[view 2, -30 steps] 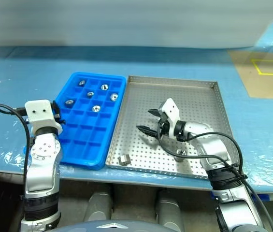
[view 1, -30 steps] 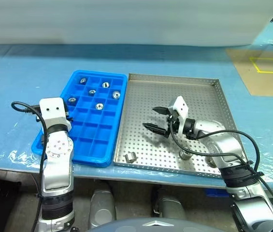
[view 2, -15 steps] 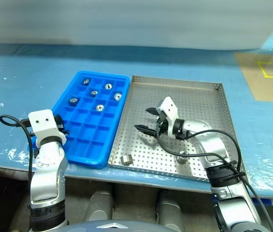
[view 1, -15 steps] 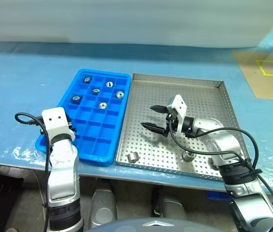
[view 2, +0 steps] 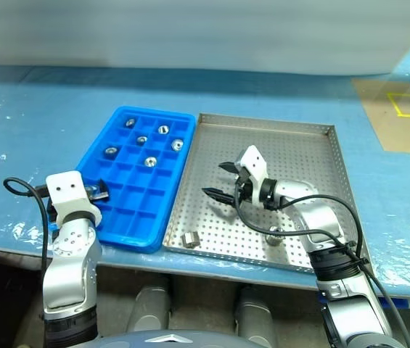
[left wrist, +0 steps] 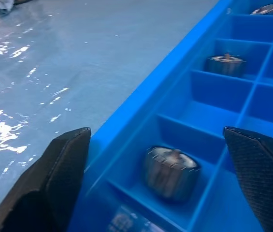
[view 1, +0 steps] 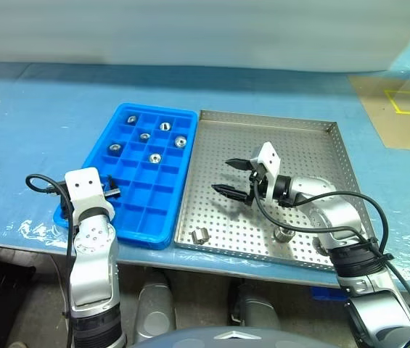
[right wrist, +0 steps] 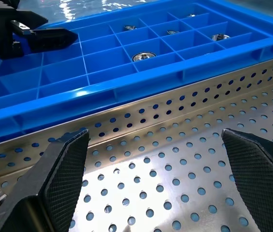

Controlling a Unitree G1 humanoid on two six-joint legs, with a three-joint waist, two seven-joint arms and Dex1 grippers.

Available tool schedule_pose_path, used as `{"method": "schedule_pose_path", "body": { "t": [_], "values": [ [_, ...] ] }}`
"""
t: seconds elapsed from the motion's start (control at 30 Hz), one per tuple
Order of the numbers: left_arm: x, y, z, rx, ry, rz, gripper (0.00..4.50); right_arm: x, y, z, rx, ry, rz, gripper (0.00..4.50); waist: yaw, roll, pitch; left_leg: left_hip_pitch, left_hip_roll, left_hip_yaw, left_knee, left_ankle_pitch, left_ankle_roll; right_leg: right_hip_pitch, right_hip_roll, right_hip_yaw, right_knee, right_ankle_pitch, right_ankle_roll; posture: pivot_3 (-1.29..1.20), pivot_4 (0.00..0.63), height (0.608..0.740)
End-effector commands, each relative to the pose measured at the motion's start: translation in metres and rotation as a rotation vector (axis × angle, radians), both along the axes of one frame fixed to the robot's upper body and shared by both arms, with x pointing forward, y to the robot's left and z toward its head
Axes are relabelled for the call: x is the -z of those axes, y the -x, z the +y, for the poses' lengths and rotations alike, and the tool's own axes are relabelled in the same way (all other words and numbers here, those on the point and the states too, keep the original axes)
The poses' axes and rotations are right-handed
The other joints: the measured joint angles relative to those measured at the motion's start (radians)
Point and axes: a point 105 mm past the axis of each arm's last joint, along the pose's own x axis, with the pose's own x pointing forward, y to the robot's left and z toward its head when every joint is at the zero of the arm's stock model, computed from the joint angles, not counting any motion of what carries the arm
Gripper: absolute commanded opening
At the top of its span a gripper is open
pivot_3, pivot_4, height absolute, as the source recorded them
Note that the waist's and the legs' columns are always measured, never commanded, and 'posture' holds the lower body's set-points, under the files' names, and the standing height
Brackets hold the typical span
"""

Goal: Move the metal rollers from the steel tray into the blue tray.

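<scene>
risks first, as we judge them. the steel tray [view 1: 302, 145], the largest item, fills the centre and right of the head view; three of the metal rollers [view 1: 199, 235] remain on it, one at its lower left edge and one [view 1: 284, 233] at lower centre, tucked close under the right forearm, and a third partly hidden by that arm. we think a reach for that second roller could knock it along the perforated floor, since the arm partly covers it. the right gripper [view 1: 235, 178] hovers mid-tray with jaws spread wide and empty.

the blue tray [view 1: 100, 148] lies just left of the steel tray, rims nearly touching. we count six rollers [view 1: 154, 157] in its upper cells and one roller [left wrist: 171, 170] in a lower-left cell, seen in the left wrist view. the left gripper [view 1: 109, 191] sits at the tray's lower left edge, jaws wide and holding nothing. we judge that one finger [left wrist: 54, 181] outside the rim could catch the wall on lifting away and shift the tray.
</scene>
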Motion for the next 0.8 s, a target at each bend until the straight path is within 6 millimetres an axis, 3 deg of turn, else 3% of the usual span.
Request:
{"method": "schedule_pose_path", "body": {
  "t": [0.03, 0.4, 0.63, 0.8],
  "values": [
    [-0.018, -0.005, -0.024, 0.148, 0.004, -0.087, 4.47, -0.01, 0.003, 0.002, -0.002, -0.019, -0.046, 4.5, 0.0, 0.0, 0.0, 0.0, 0.0, 0.0, 0.0, 0.0, 0.0, 0.0, 0.0, 0.0, 0.0, 0.0, 0.0, 0.19, 0.15, 0.74],
    [-0.046, -0.053, -0.057, 0.492, -0.139, -0.237, 4.47, -0.019, 0.004, -0.01, 0.08, -0.053, -0.068, 4.5, -0.006, 0.001, -0.001, 0.001, 0.0, 0.0, 0.001, 0.0, 0.0, 0.0, 0.0, 0.001, 0.001, 0.001, 0.001, 0.1, 0.15, 0.74],
    [-0.072, -0.081, -0.112, 0.902, -0.155, -0.334, 4.47, -0.024, 0.005, -0.021, 0.177, -0.066, -0.1, 4.5, -0.01, 0.001, -0.001, 0.002, -0.001, 0.001, 0.002, 0.003, -0.004, 0.001, 0.0, 0.002, 0.003, 0.002, 0.001, 0.02, 0.15, 0.74],
    [-0.072, -0.084, -0.152, 1.215, -0.168, -0.31, 4.47, -0.021, 0.01, -0.031, 0.236, -0.053, -0.094, 4.5, -0.031, 0.002, -0.001, 0.003, -0.002, 0.001, 0.001, 0.003, -0.004, 0.001, 0.0, 0.003, 0.003, 0.002, 0.001, -0.04, 0.15, 0.74]
  ]
}}
